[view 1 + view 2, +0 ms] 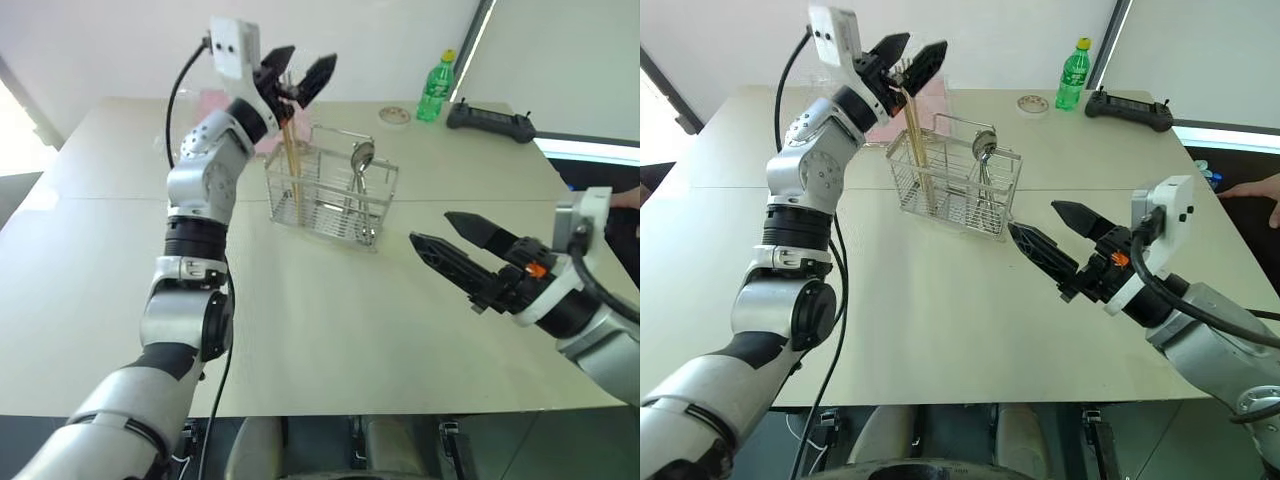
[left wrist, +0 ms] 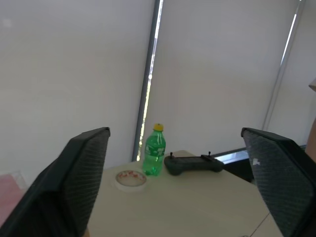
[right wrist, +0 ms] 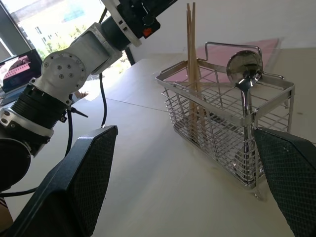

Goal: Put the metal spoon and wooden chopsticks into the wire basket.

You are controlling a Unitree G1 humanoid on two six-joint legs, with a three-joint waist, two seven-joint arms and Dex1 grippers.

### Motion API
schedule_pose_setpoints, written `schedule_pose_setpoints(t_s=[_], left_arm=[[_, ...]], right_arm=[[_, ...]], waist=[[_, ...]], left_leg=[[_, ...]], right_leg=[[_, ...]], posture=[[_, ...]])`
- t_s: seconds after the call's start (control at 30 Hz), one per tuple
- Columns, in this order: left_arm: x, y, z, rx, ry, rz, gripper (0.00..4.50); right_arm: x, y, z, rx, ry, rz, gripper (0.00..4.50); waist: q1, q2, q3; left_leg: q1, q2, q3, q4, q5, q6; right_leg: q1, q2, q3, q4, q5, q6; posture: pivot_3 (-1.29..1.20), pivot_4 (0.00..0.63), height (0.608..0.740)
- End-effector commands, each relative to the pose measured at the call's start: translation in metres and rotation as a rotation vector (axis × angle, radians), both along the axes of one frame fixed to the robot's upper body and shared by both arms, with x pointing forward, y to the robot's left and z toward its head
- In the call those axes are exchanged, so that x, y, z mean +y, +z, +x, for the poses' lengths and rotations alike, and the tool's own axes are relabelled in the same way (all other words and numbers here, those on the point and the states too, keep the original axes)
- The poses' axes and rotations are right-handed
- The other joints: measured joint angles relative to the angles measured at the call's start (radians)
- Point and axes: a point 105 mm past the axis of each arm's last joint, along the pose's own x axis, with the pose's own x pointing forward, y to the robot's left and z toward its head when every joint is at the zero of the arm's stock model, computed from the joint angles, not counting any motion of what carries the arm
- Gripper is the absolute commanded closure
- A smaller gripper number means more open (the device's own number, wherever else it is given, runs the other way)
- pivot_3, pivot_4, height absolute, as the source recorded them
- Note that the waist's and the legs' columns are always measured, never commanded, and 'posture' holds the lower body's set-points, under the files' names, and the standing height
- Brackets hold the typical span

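- small rectangular silver wire basket stands on pale beige surface, mid-surface, toward the far side
- long pale wooden chopsticks stand upright in basket's left-end compartment, tops well above the rim
- small shiny metal spoon stands in the right-end compartment, round bowl up, handle down inside the wires
- left gripper sits above the chopstick tops, black jaws spread apart, nothing between them; chopsticks appear released, though head views do not settle whether a jaw touches the tips
- right gripper hangs just right of the basket, near its right end, jaws spread wide, empty, not touching the wires
- left wrist view: 2 spread jaws framing green plastic bottle with yellow cap, round white tape roll, black handheld controller at the far edge of the surface, blinds behind; basket is not in this frame
- right wrist view: close look at basket, compartments and raised loop handle clear, left arm above it; pink sheet behind basket, far-edge items not in frame
- right eye view: a person's hand at the right edge, near the surface
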Motion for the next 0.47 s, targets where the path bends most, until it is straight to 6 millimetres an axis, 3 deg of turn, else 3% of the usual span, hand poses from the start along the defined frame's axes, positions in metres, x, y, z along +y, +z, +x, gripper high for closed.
schedule_pose_setpoints(t_s=[0.03, 0.1, 0.2, 0.33, 0.47], left_arm=[[0.017, 0.029, -0.015, -0.012, -0.082, -0.04, 0.08], [0.03, 0.04, -0.033, -0.079, -0.173, 0.062, 0.08], [0.058, 0.039, -0.061, -0.136, -0.276, 0.335, 0.08], [0.093, -0.008, -0.09, -0.043, -0.385, 0.738, 0.08], [0.109, -0.027, -0.091, 0.023, -0.366, 0.841, 0.08]], right_arm=[[-0.005, 0.013, 0.0, -0.066, -0.006, -0.028, 0.0], [-0.013, 0.016, 0.001, -0.079, -0.014, -0.059, 0.0], [-0.028, 0.025, 0.003, -0.093, -0.028, -0.093, 0.0], [-0.038, 0.027, 0.005, -0.086, -0.018, -0.137, 0.0], [-0.039, 0.025, 0.006, -0.08, -0.004, -0.142, 0.0]], waist=[[-0.004, 0.0, 0.0], [-0.008, 0.001, 0.0], [-0.028, 0.001, 0.0], [-0.028, 0.007, -0.003], [-0.012, 0.008, -0.002]], left_leg=[[0.0, 0.0, 0.0, 0.0, 0.0, 0.0], [0.001, 0.0, 0.0, -0.001, 0.0, 0.0], [-0.001, 0.0, 0.0, -0.002, 0.0, 0.0], [0.001, 0.001, 0.001, -0.004, 0.0, 0.001], [-0.001, 0.003, 0.002, -0.002, 0.0, 0.0]], right_leg=[[0.0, 0.0, 0.0, 0.0, 0.0, 0.0], [-0.001, 0.0, 0.0, 0.001, 0.0, 0.0], [-0.003, 0.001, 0.0, 0.001, 0.0, 0.0], [-0.003, 0.0, 0.0, 0.001, -0.001, -0.002], [-0.003, -0.001, -0.001, 0.001, -0.002, -0.003]], posture=[[0.0, 0.15, 0.721], [0.0, 0.15, 0.721], [0.0, 0.15, 0.721], [0.0, 0.15, 0.721], [0.0, 0.15, 0.721]])
